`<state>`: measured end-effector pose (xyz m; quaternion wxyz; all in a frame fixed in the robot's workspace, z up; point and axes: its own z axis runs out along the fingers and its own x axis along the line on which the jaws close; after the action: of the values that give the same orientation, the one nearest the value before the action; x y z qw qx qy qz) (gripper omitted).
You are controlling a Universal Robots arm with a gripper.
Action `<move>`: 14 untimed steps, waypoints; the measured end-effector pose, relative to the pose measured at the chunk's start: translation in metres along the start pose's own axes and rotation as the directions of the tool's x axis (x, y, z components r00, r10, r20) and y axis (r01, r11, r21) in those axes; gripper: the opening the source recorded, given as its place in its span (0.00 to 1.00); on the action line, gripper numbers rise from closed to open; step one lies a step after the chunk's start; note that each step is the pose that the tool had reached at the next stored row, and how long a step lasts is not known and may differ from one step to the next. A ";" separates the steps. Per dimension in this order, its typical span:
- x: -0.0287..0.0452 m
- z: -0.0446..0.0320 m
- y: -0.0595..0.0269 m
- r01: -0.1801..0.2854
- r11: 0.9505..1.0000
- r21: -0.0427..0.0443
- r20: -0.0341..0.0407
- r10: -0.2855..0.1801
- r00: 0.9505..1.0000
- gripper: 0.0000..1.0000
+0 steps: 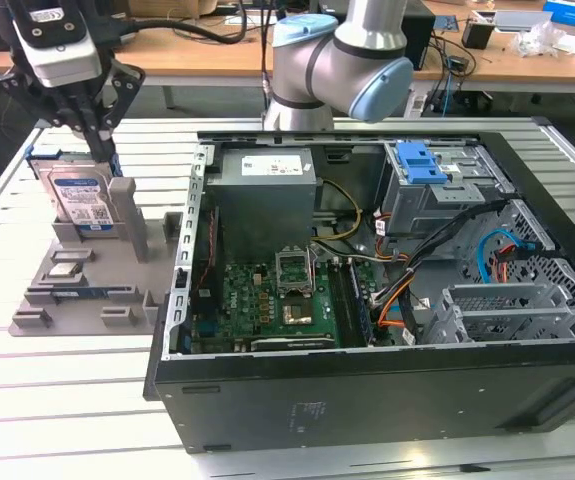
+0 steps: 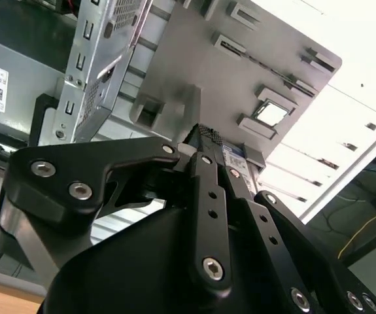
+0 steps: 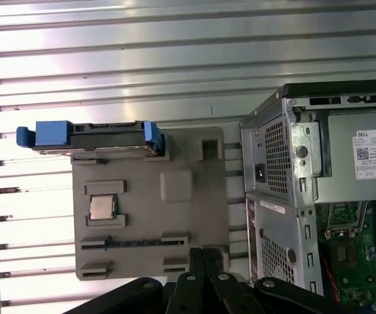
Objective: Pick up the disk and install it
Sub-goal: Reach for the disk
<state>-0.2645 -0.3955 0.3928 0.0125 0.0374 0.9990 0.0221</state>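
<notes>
Disk (image 1: 79, 200) first: in the exterior view it stands up on its edge at the back of a grey holder (image 1: 87, 290), and its white and blue label faces the camera. The holder lies on the metal counter (image 1: 67, 400), just beside the open computer case (image 1: 367, 390), on the exterior view's left. The black pincer (image 1: 102, 158) hangs in front of the disk, off to its side, with its tips together and nothing in between. It does not touch the disk's top. A little square chip (image 1: 64, 268) sits in the holder in front of the disk. In the second wrist view the pincer (image 2: 214, 147) points down at the holder (image 2: 194, 59), and a bit of the disk (image 2: 233, 157) peeks out by its tips. The chip (image 2: 271, 112) is near. In the first wrist view the disk (image 3: 102, 139) shows from above, thin and dark with blue rails at both ends, standing along one edge of the holder (image 3: 194, 216). The chip (image 3: 102, 207) lies just beside it. The pincer (image 3: 203, 252), tips together, shows by the holder's opposite edge, and the case (image 3: 305, 163) stands next to the holder.
</notes>
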 end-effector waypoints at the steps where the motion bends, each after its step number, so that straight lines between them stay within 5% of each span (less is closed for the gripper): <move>1: 0.0019 0.0000 0.0011 0.000 1.000 0.000 0.000 0.000 1.000 0.11; 14: 0.0567 -0.0001 0.0079 0.000 1.000 0.000 0.000 0.000 1.000 0.11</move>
<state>-0.3205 -0.3833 0.3919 0.0125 0.0374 0.9990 0.0220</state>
